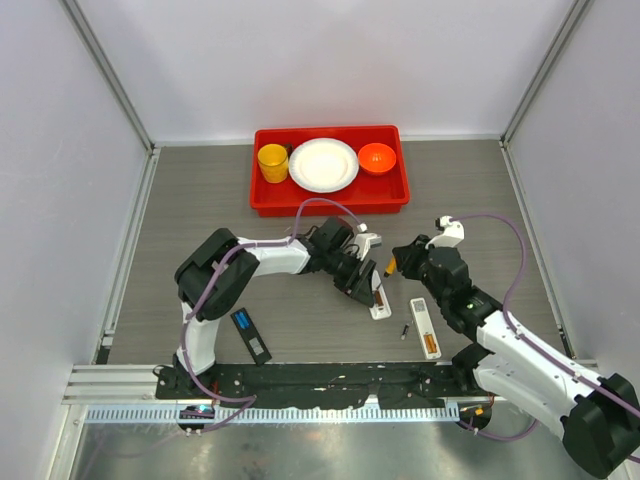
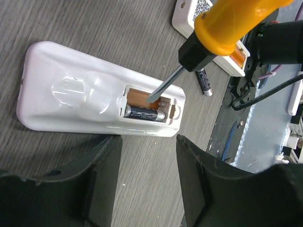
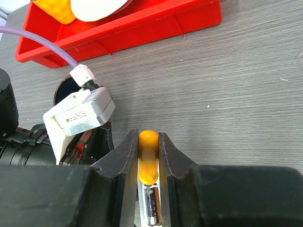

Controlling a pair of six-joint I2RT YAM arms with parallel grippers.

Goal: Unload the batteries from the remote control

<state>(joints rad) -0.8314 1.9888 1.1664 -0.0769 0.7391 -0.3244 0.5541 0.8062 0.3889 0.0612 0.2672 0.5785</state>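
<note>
A white remote control (image 2: 71, 99) lies face down with its battery bay open. One dark grey battery (image 2: 144, 113) sits in the bay's near slot, and the slot beside it shows bare copper. An orange-handled screwdriver (image 2: 236, 21) has its blade tip in that bare slot, and my right gripper (image 3: 148, 135) is shut on its handle (image 3: 148, 161). My left gripper (image 2: 149, 142) is open, its fingertips at the remote's near long edge with table showing between them. From above, the remote (image 1: 380, 303) lies between the left gripper (image 1: 365, 288) and the right gripper (image 1: 398, 262). A loose battery (image 2: 204, 81) lies on the table.
A second white remote (image 1: 425, 328) with an open orange bay lies right of the first, the loose battery (image 1: 406, 330) beside it. A black remote (image 1: 251, 335) lies near the left arm's base. At the back stands a red tray (image 1: 330, 200) with a yellow cup, white plate and orange bowl.
</note>
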